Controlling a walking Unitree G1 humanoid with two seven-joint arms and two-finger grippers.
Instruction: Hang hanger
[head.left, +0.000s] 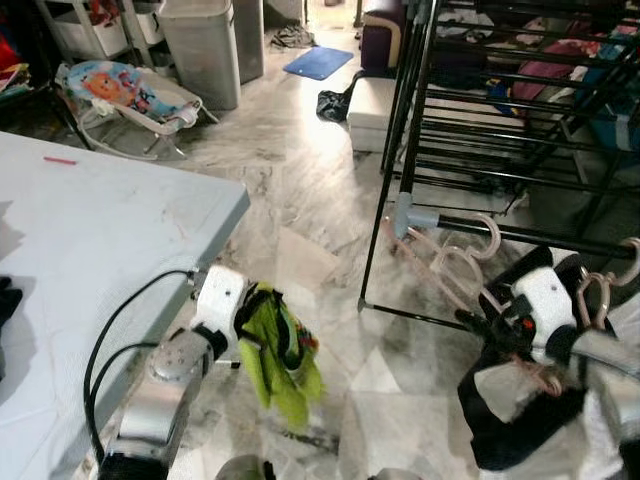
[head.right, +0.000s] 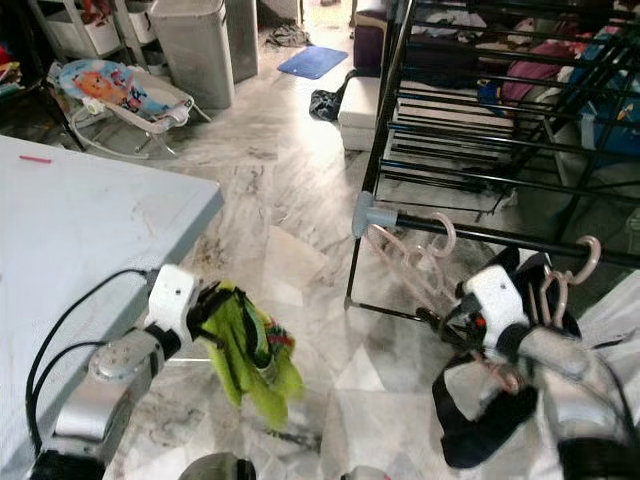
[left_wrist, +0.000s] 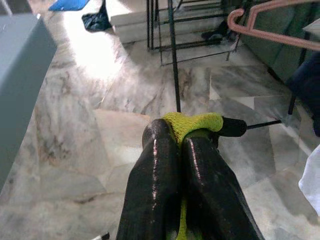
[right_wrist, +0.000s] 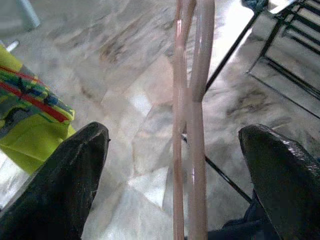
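Pink hangers (head.left: 450, 265) hook over the black rail (head.left: 545, 237) at the front of the drying rack and slope down toward my right gripper (head.left: 478, 322). In the right wrist view that gripper (right_wrist: 180, 165) is open, with the pink hanger bars (right_wrist: 192, 100) running between its fingers (right_wrist: 75, 165) without touching them. A black and white garment (head.left: 520, 410) hangs below the right wrist. My left gripper (left_wrist: 182, 137) is shut on a lime-green garment (head.left: 280, 355) that dangles over the floor beside the table. Another pink hook (head.right: 590, 250) sits on the rail farther right.
A grey table (head.left: 90, 230) fills the left side. The black drying rack (head.left: 480, 110) with clothes stands ahead on the right. Farther back are a baby bouncer (head.left: 125, 95), a grey bin (head.left: 205, 50), a blue mat (head.left: 318, 62) and a dark cloth (head.left: 333, 103) on the marble floor.
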